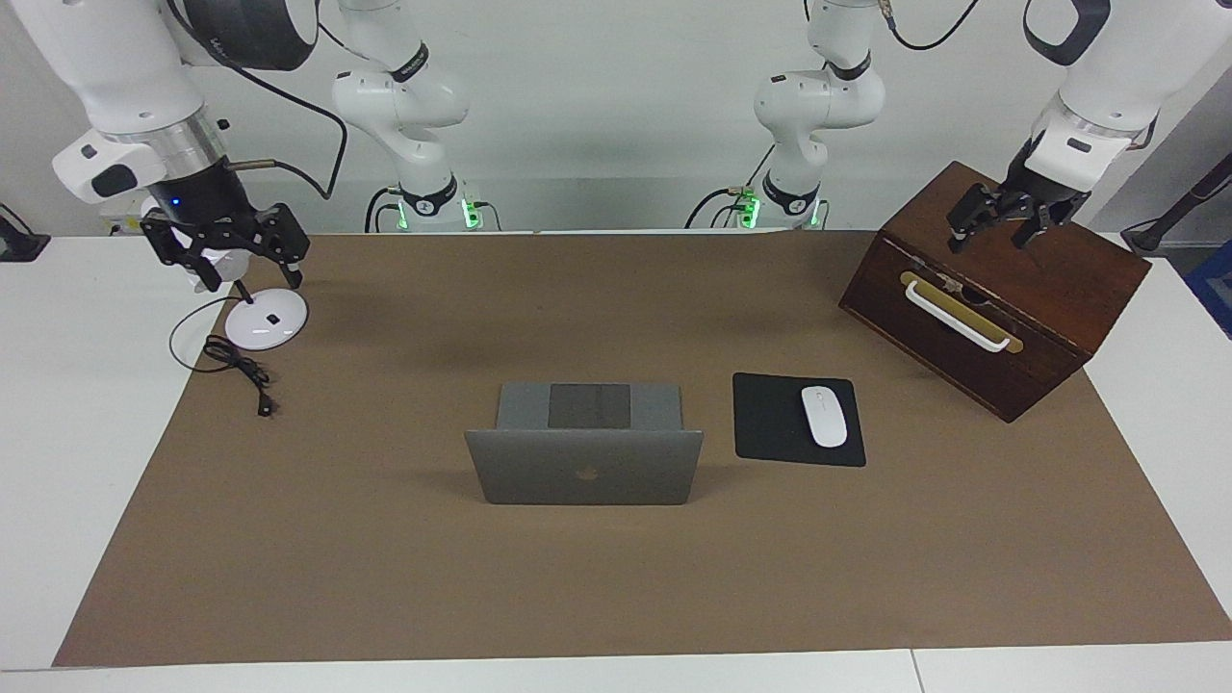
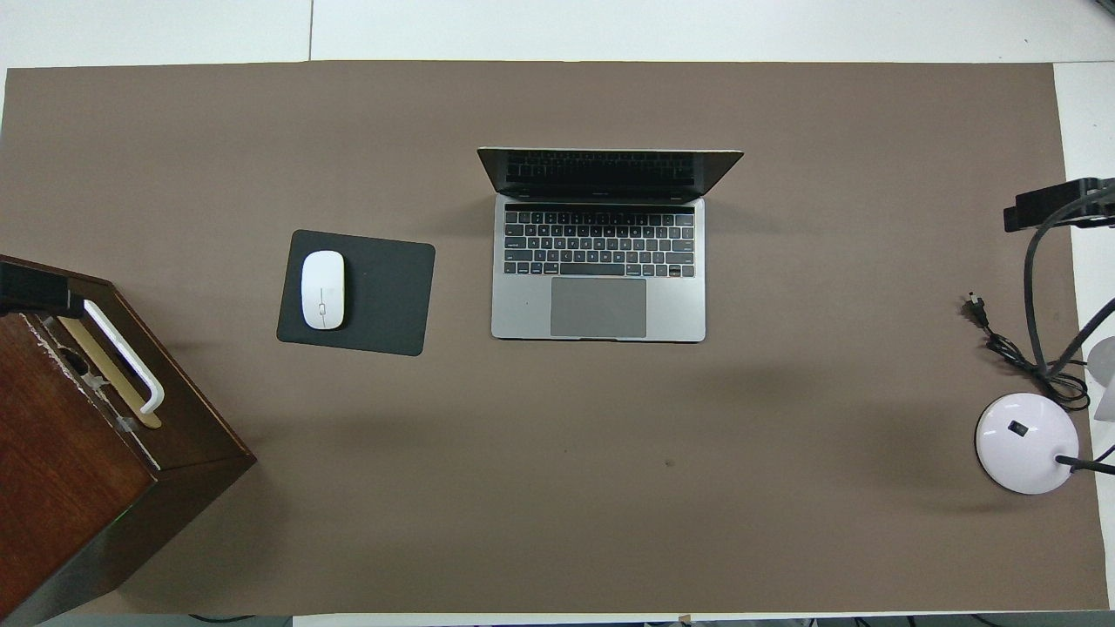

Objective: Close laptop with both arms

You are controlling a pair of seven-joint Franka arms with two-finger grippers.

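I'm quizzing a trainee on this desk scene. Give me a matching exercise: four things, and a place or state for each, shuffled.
Things:
1. laptop
2. mouse
3. left claw
4. right claw

Places or states:
A. over the wooden box
B. lid up, mid-table
C. over the mat's right side
D. on the black pad

Pairs: 1-B, 2-D, 3-A, 4-C

Silver-grey laptop (image 1: 584,468) (dark logo on its lid, black keys); white mouse (image 1: 824,416) on black pad (image 1: 770,420); dark reddish-brown wooden box (image 1: 1001,318); brown mat (image 1: 385,539).
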